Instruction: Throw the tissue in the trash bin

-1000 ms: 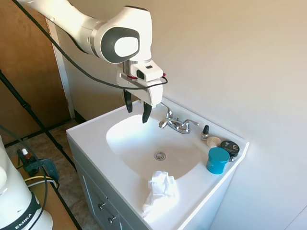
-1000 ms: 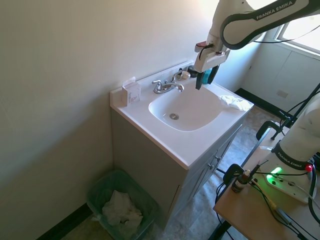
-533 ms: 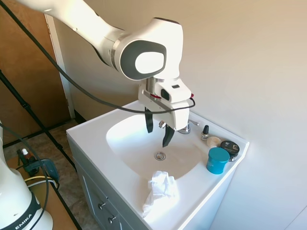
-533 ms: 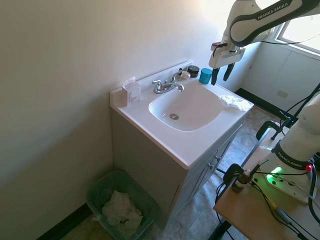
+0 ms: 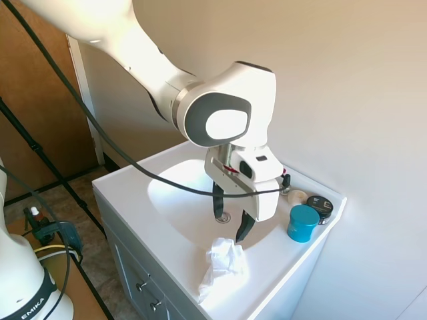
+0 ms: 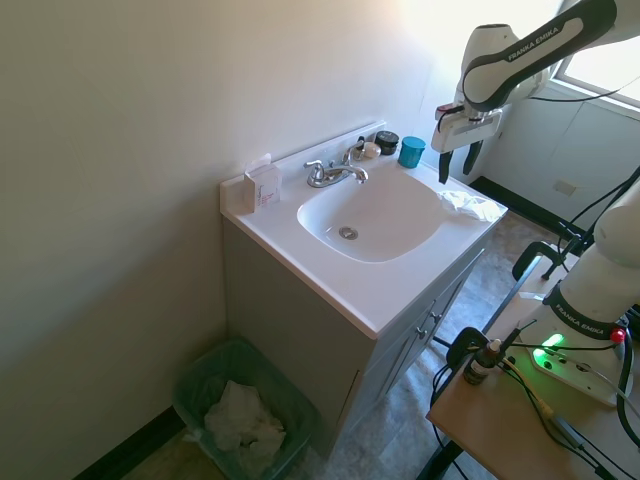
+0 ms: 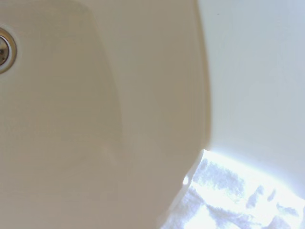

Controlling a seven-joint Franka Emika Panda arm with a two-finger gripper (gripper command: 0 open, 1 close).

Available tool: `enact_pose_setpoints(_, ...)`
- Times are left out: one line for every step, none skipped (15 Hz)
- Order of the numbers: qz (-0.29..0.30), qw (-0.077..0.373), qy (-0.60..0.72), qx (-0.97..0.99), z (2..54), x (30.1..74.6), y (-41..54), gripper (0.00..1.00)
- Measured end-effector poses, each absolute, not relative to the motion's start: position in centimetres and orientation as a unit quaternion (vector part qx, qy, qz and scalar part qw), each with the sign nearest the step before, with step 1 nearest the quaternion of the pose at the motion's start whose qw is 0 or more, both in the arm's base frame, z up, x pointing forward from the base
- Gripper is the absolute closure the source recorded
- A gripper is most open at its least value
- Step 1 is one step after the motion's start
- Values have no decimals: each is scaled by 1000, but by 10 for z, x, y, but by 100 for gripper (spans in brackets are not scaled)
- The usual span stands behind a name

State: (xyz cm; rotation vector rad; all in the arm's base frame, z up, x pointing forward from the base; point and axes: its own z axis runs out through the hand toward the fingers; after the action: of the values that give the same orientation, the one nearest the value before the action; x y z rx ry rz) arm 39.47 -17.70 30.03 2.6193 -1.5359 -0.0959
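The crumpled white tissue (image 5: 222, 264) lies on the sink counter's front corner, also seen as the tissue (image 6: 470, 205) in the second exterior view and as a bright patch, the tissue (image 7: 238, 195), in the wrist view. My gripper (image 5: 230, 219) hangs open just above and behind it, fingers pointing down, nothing between them; from the other side the gripper (image 6: 457, 165) is above the tissue. The green trash bin (image 6: 243, 412) stands on the floor beside the vanity, against the wall, with white paper inside.
White sink (image 5: 180, 200) with drain (image 5: 223, 217) and chrome faucet (image 6: 333, 173). A teal cup (image 5: 303, 223), a dark round tin (image 5: 321, 206) and small bottles stand at the back corner. A small white carton with pink marks (image 6: 264, 184) stands at the counter's other end.
The gripper has travelled from near the faucet across the basin and lowered toward the tissue corner. It stayed open. The tissue has not moved.
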Motion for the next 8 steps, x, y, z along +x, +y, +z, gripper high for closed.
enact_pose_setpoints(-34,51,-506,860,292,391,-181,0)
enact_pose_setpoints(-37,50,-507,860,284,387,-185,0)
enact_pose_setpoints(-37,49,-507,860,278,384,-190,0)
enact_pose_setpoints(-38,48,-507,860,273,381,-194,0)
enact_pose_setpoints(-40,48,-506,860,269,379,-196,0)
enact_pose_setpoints(-41,47,-505,861,266,377,-198,0)
enact_pose_setpoints(-43,47,-504,861,263,375,-198,0)
enact_pose_setpoints(-45,47,-502,862,260,375,-198,0)
